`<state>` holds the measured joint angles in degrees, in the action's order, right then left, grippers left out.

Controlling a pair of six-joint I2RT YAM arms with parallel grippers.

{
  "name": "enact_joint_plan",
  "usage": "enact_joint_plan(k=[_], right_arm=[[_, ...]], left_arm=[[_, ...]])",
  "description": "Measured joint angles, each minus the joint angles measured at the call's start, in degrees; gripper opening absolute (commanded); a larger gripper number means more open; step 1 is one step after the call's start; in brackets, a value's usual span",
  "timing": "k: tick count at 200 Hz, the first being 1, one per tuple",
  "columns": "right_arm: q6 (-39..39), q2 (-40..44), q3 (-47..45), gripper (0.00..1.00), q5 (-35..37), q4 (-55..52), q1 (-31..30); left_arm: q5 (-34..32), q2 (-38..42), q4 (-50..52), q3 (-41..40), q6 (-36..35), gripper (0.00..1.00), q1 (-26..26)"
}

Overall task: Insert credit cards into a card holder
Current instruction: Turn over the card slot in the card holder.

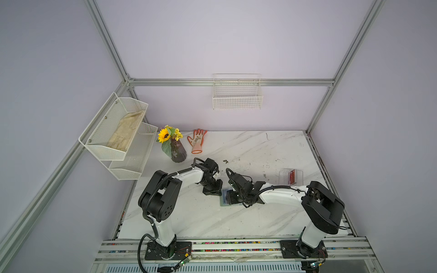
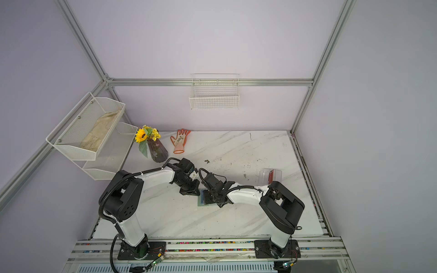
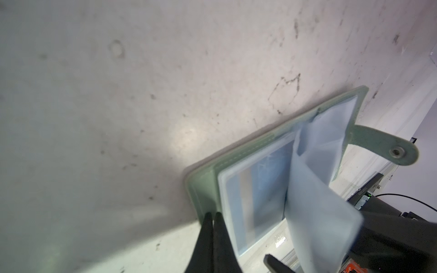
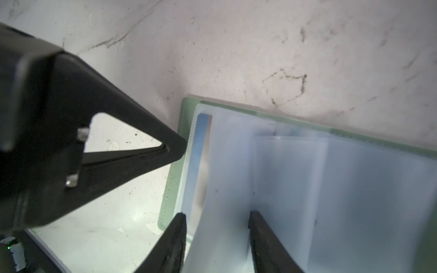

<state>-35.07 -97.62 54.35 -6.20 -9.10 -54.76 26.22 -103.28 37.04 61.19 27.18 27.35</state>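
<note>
The sage-green leatherette card holder [image 3: 205,186] is lying open on the marble table [image 1: 236,219] holding one blue plastic card [image 3: 267,179], closed left gripper [image 3: 212,219] at its edge, right gripper [image 4: 217,215] parted astride a clear sleeve [image 4: 227,165], a red card [image 1: 292,177] waiting well apart.

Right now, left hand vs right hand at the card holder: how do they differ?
Left hand is shut, fingers together; right hand is open, fingers well apart. Left hand's tips sit at the green cover edge of the card holder; right hand is over the clear sleeves, one sleeve standing up between its fingers. Shared: both are black, both are at the open card holder, and neither holds a card.
</note>
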Motion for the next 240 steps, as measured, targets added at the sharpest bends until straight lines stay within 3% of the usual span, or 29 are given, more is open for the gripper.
enact_joint_plan(k=[40,87,117,179,240], right_arm=[[0.07,-0.37,-1.16,0.47,-3.54,3.48,0.00],[0.44,-0.83,-1.97,0.45,-5.90,5.99,0.00],[0.44,-0.79,-2.78,0.44,-6.45,7.39,0.00],[0.24,0.00,-3.98,0.44,-6.47,8.31,0.00],[-0.24,0.26,-4.13,0.44,-5.60,7.93,0.00]], left_arm=[[-0.76,0.00,3.87,1.77,-1.27,0.00,-1.31],[0.31,-1.07,5.46,12.92,-1.33,0.00,-1.46],[1.62,-1.53,5.44,16.02,-1.31,0.00,-1.33],[2.14,-2.71,5.25,15.72,-1.16,0.00,-0.04],[2.36,-0.76,3.32,9.49,0.24,0.00,0.04]])
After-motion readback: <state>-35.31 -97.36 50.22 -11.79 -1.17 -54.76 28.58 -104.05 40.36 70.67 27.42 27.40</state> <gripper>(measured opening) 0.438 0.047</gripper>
